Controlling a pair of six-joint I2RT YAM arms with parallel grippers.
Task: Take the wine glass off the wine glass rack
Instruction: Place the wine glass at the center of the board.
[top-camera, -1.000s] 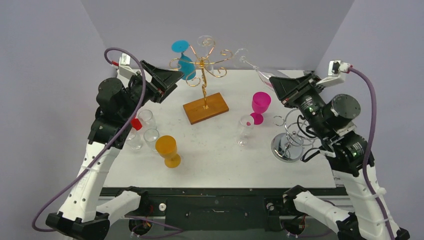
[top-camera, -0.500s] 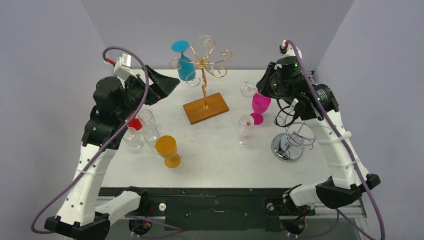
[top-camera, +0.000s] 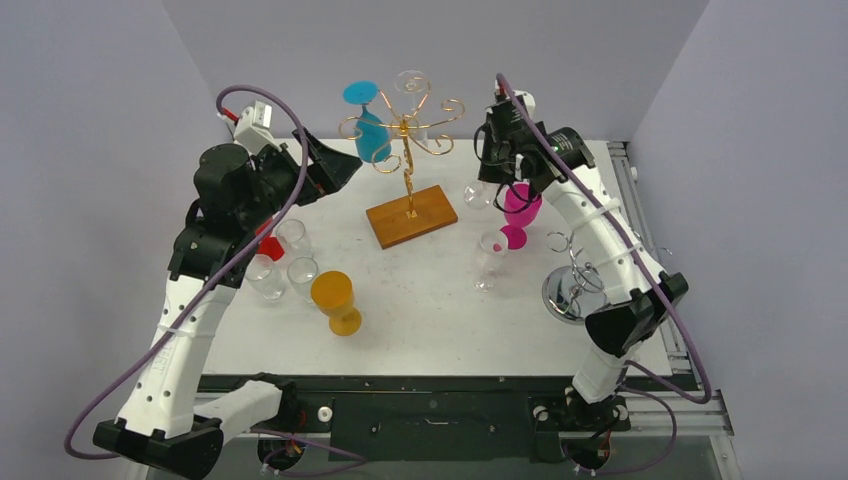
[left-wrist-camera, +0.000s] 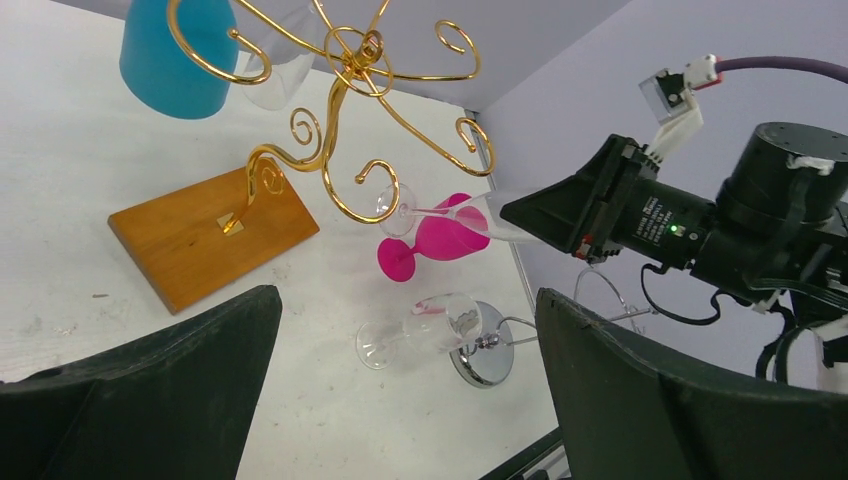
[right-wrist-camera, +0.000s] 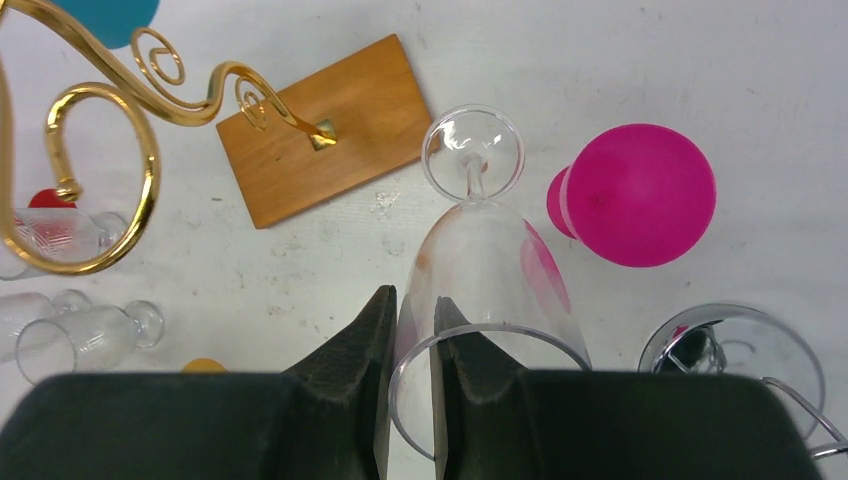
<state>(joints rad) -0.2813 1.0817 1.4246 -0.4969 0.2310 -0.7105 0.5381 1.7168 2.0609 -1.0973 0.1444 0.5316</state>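
Holds the wine glass (right-wrist-camera: 490, 260) by its rim, clear of the wine glass rack (top-camera: 405, 130).
Pinches the rim between closed right jaws, foot down over the bench (top-camera: 420, 300), just beside a magenta glass (top-camera: 521, 205). Shows left jaws wide open, empty, near a blue glass (top-camera: 373, 135) hung on the rack.

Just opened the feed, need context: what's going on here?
The right tool is shut on the rim of a clear wine glass, off the gold wine glass rack, foot down beside the pink glass. It is held clear of the table. The left tool hangs open near the rack, where a blue glass hangs.
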